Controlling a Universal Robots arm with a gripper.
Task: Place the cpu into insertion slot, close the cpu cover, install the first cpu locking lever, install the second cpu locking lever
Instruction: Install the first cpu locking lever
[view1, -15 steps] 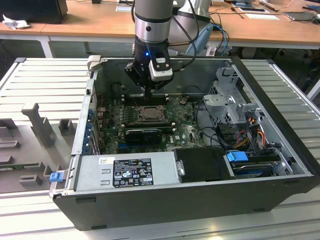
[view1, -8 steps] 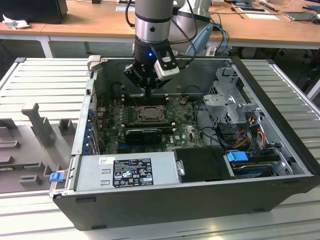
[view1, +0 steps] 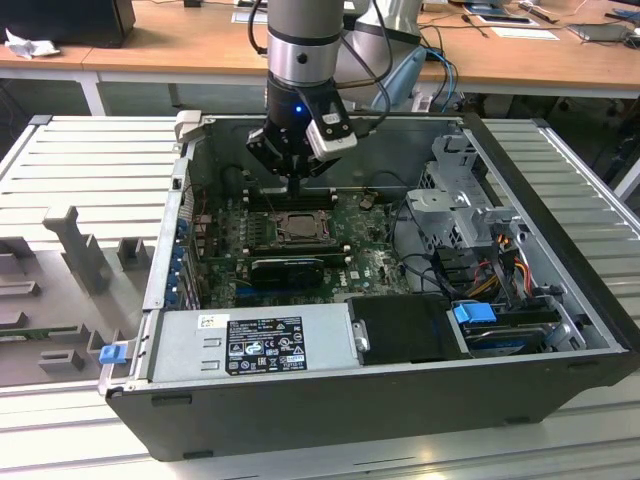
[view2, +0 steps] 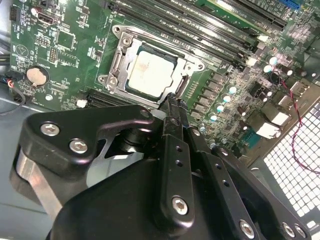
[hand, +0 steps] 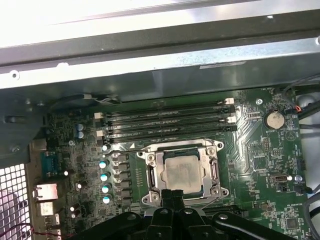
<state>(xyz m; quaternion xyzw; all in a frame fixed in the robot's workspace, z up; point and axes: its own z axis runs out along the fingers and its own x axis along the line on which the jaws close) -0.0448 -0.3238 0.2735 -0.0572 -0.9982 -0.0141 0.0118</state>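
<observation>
The small thin square cpu with its pale silvery-beige metal face (view2: 151, 72) is light and rigid, but it is delicate. Its contacts underneath and the socket's pins would suffer from any tilt or sideways drag, so it is best held by its opposite edges and kept flat. It already lies flat inside the small square black-framed insertion slot (view1: 298, 229), which is set into the green circuit board (view2: 65, 45) on the floor of the open black computer case (view1: 330, 420).

The small square silvery metal cpu cover with its square window (view2: 116, 62) lies down over the chip and frames the pale face. It is stiff sheet metal on a hinge and looks springy, so I judge it is better pushed at its free edge than gripped. One thin wire lever stands up and away from the socket, and I cannot tell whether the other is latched.

The black fingers (view2: 172, 120) are drawn together with no gap showing, and nothing is visibly held between them. In both wrist views their tips sit at the rim of the cover, just beside the chip's near edge. I cannot tell whether the tips are touching the metal or just above it.
</observation>
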